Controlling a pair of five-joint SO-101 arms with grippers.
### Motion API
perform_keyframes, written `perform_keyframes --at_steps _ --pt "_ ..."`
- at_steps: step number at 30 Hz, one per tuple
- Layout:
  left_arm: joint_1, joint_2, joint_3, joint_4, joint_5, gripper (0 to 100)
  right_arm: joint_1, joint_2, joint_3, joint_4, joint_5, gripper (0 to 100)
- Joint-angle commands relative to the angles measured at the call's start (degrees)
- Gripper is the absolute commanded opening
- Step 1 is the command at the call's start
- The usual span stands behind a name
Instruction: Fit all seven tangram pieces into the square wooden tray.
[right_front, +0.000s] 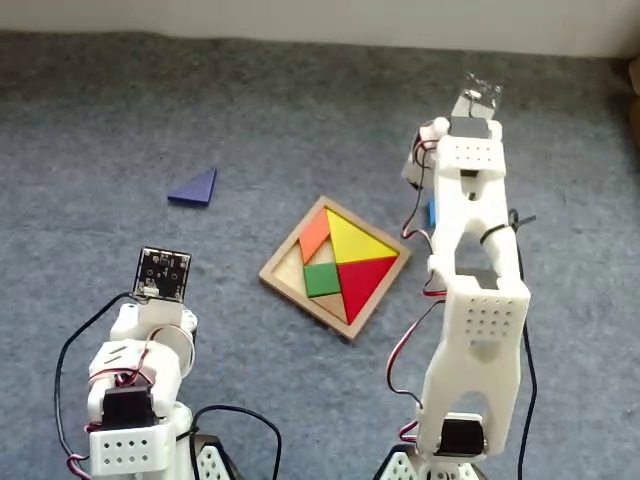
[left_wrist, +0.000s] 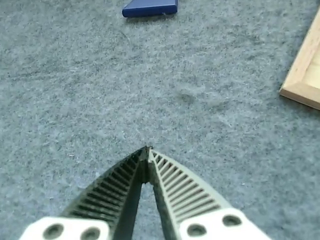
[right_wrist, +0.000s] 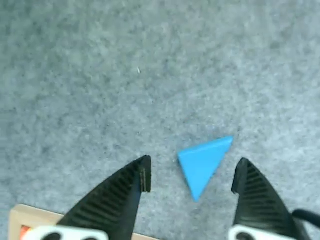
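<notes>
The square wooden tray (right_front: 284, 283) lies on the grey carpet, holding an orange piece (right_front: 314, 235), a yellow triangle (right_front: 355, 242), a red triangle (right_front: 368, 281) and a green square (right_front: 321, 280). A dark blue triangle (right_front: 195, 188) lies apart at the left, its edge also in the left wrist view (left_wrist: 149, 8). A light blue triangle (right_wrist: 203, 161) lies on the carpet between the spread fingers of my open right gripper (right_wrist: 195, 172), just beside the tray's right side (right_front: 432, 211). My left gripper (left_wrist: 148, 150) is shut and empty, low over bare carpet near the tray's corner (left_wrist: 303, 75).
Grey carpet covers the whole surface. The right arm (right_front: 470, 290) stretches along the tray's right side. The left arm (right_front: 140, 370) sits folded at the near left. A pale wall edge runs along the far side.
</notes>
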Motion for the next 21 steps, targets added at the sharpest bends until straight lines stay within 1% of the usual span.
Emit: perform_keyframes --at_steps 1,6,15,21 --pt "-0.8 -1.7 -0.5 -0.9 -0.6 1 -0.6 0.3 -2.6 -0.4 -0.6 26.0" --pt "-0.8 -1.7 -0.5 -0.7 -0.6 1 -0.4 5.3 -6.5 -0.3 -0.6 26.0" --pt "-0.8 -1.7 -0.5 -0.7 -0.6 1 1.2 11.2 -15.6 3.7 -0.6 26.0" --pt "-0.8 -1.7 -0.5 -0.7 -0.6 1 2.4 14.5 -17.0 3.9 -0.6 26.0"
